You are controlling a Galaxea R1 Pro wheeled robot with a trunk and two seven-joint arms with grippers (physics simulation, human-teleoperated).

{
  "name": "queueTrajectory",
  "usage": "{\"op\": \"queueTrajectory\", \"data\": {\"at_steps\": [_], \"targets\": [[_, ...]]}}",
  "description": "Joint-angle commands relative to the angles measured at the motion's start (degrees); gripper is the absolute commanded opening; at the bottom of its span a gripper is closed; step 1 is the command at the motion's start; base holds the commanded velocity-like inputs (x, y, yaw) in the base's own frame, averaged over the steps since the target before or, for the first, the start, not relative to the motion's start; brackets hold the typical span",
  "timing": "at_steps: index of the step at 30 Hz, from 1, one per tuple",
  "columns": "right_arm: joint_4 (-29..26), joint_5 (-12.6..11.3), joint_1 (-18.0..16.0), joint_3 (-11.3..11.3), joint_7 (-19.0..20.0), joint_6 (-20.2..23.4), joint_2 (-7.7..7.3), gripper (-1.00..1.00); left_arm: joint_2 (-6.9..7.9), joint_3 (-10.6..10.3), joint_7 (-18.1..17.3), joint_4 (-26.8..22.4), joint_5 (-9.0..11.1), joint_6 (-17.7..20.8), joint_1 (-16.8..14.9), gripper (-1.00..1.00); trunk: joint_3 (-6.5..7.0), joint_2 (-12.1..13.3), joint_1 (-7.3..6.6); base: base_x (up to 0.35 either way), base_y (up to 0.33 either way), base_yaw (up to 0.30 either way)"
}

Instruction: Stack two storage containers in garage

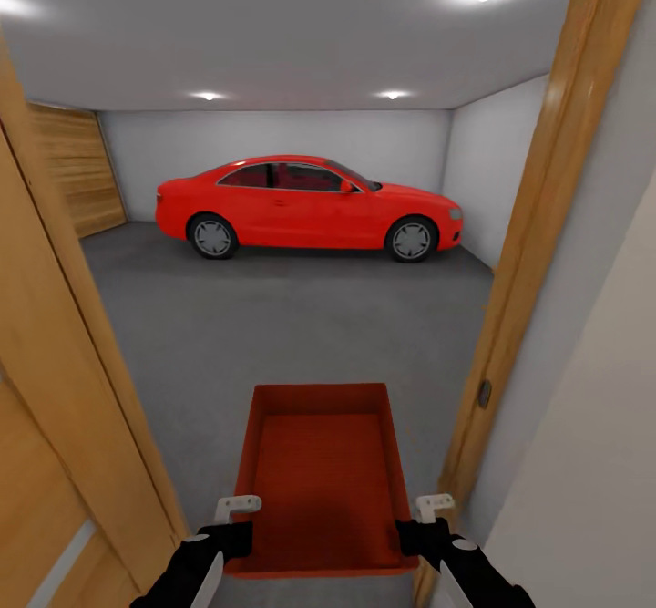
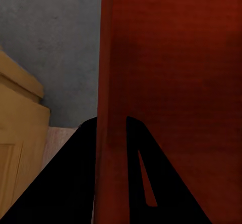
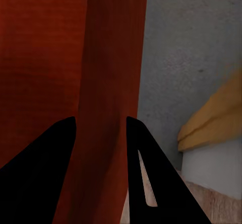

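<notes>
Both end effectors are clamping the storage container [image 1: 321, 476] by its side walls: left end effector [image 1: 228, 526] on left wall, right end effector [image 1: 421, 524] on right. It's hanging in the doorway, long axis pointing far toward the garage floor [image 1: 273, 325].

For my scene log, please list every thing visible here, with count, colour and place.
storage container: one, red-orange, carried in the doorway between both grippers
car: one, red, parked at the garage's far wall
floor: dark grey concrete, across the garage
door frame: orange-brown wood, both sides of the view
wooden door: one, orange-brown, far left wall
ceiling lights: several, white, overhead
left gripper: black, jaws clamped on the container's left wall
right gripper: black, jaws clamped on its right wall
</notes>
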Motion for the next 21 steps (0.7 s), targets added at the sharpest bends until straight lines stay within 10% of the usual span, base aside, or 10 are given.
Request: {"op": "queueTrajectory", "data": {"at_steps": [1, 21], "targets": [[-1.2, -0.9, 0.0, 0.4, 1.3, -1.3, -0.04, -1.0, 0.3, -0.1, 1.1, 0.0, -0.9, 0.5, 0.0, -1.0, -0.09, -0.1, 0.05, 0.305, 0.057, 0.0], [-1.2, -0.9, 0.0, 0.4, 1.3, -1.3, -0.03, -1.0, 0.28, -0.1, 1.1, 0.0, -0.9, 0.5, 0.0, -1.0, -0.09, -0.1, 0.05, 0.039, 0.054, 0.0]]}}
